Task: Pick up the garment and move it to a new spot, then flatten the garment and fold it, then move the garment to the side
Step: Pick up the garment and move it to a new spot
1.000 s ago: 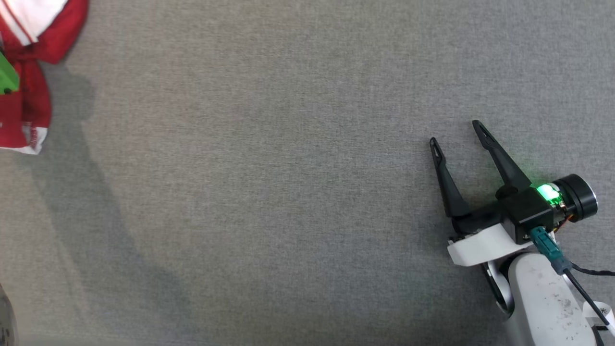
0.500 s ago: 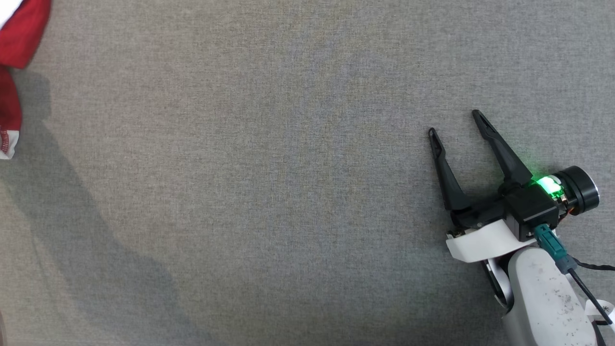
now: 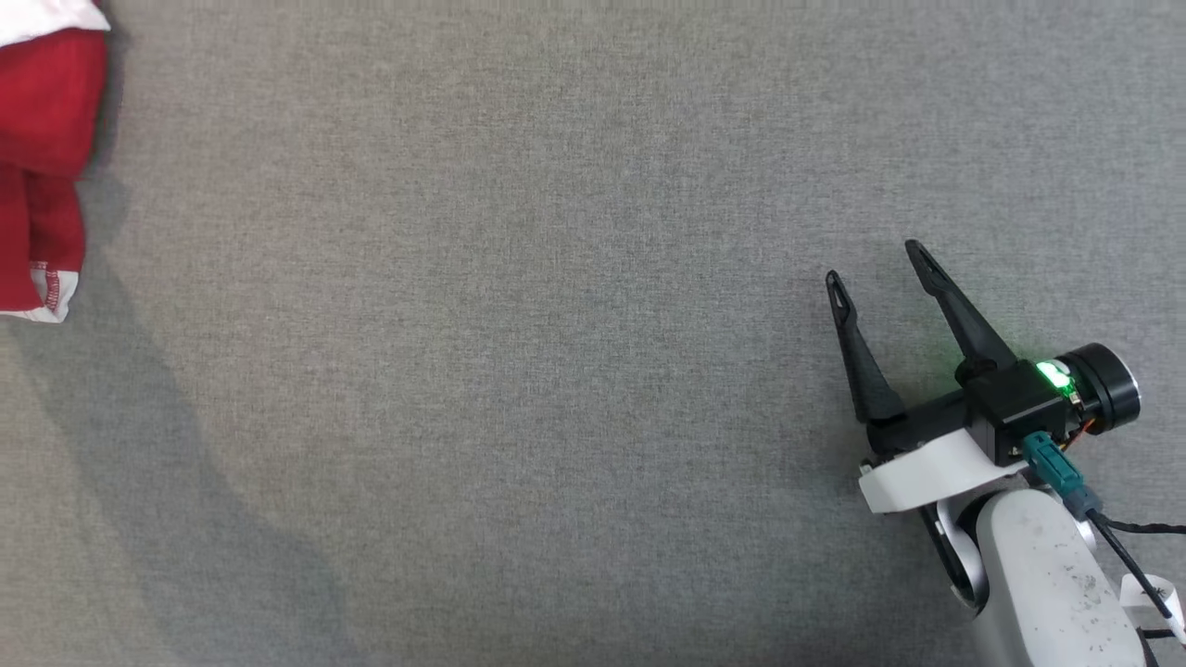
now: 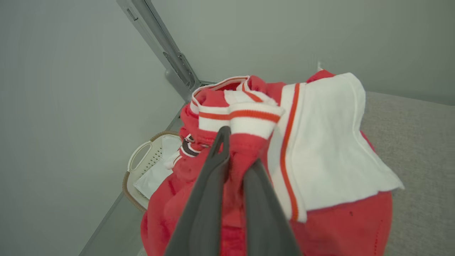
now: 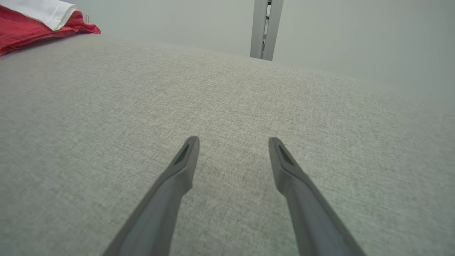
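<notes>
Showed a grey woven table surface point(image 3: 556, 333) beneath plain pale walls. Had a red-and-white garment point(image 3: 46, 167) bunched at the far left edge, with a laundry basket point(image 4: 142, 167) on the floor beyond. Looked soft, light and limp, likely to sag and trail; best taken at the ribbed striped cuff. Gave no clear long axis or heading, being too crumpled. Caught the left gripper point(image 4: 237, 147) clamped on red cloth below that cuff. Showed the right gripper point(image 3: 873, 261) at right, fingers spread, empty.

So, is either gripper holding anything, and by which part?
The left gripper, jaws shut, pinches the garment by a red fold below its striped band. The right gripper is open and empty.
</notes>
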Controlling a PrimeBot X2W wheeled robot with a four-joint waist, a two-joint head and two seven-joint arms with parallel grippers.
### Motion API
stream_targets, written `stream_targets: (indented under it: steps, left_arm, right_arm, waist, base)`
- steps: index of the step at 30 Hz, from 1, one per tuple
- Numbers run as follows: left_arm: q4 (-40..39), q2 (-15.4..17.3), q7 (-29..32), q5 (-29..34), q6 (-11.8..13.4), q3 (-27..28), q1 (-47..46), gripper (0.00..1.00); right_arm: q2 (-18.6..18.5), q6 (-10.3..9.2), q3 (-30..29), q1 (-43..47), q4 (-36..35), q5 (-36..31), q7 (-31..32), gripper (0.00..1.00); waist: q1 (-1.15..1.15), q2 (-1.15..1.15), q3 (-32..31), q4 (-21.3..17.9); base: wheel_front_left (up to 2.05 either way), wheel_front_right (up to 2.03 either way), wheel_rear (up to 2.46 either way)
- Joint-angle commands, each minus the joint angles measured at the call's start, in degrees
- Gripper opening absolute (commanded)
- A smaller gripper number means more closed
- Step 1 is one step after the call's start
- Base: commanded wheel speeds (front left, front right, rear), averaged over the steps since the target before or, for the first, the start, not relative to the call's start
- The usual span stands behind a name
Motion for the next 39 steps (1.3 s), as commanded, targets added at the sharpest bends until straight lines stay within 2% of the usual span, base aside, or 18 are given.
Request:
stream_targets:
  steps: [1, 7, 14, 18, 27, 32, 39]
  left_arm:
    - [-0.6, 0.9, -0.7, 0.7, -0.6, -0.6, -1.1, 0.00]
    - [-3.1, 1.7, -1.8, 3.4, -3.4, -4.5, -3.1, 0.00]
    - [-6.3, -1.2, -1.0, 5.8, -6.5, -9.3, -5.2, 0.00]
    - [-8.5, -5.4, -0.9, 5.7, -8.0, -12.3, -5.0, 0.00]
    - [-14.2, -19.5, -2.5, -1.4, -8.9, -17.6, 1.6, 0.00]
    - [-15.9, -23.3, -4.9, -6.4, -8.9, -23.1, 10.9, 0.00]
    - [-13.1, -24.3, -9.4, -10.8, -8.8, -28.6, 24.3, 0.00]
  right_arm:
    - [-0.3, -0.10, 0.1, 0.8, 0.4, 0.8, 0.0, 1.00]
    - [-0.3, -0.10, 0.8, 2.4, 1.9, 3.5, 0.0, 1.00]
    - [-0.3, -0.10, 0.8, 5.5, 3.3, 6.7, 0.0, 1.00]
    - [-0.3, -0.10, 0.3, 7.5, 3.9, 8.4, 0.0, 1.00]
    - [-0.3, -0.10, -1.8, 10.8, 4.2, 9.9, 0.0, 1.00]
    - [-0.3, -0.10, -2.6, 11.6, 4.2, 10.2, 0.0, 1.00]
    - [-0.3, -0.09, -3.0, 11.5, 4.2, 10.3, 0.0, 1.00]
  waist:
    - [0.00, 0.00, -3.6, -0.8]
    - [0.00, 0.00, -10.5, -2.7]
    - [0.00, 0.00, -18.7, -5.6]
    - [0.00, 0.00, -22.6, -7.7]
    - [0.00, 0.00, -27.1, -11.4]
    - [0.00, 0.00, -26.9, -13.0]
    - [0.00, 0.00, -25.2, -14.7]
  base:
    - [0.00, 0.00, 0.00]
    - [0.00, 0.00, 0.00]
    - [0.00, 0.00, 0.00]
    - [0.00, 0.00, 0.00]
    - [0.00, 0.00, 0.00]
    - [0.00, 0.00, 0.00]
    - [0.00, 0.00, 0.00]
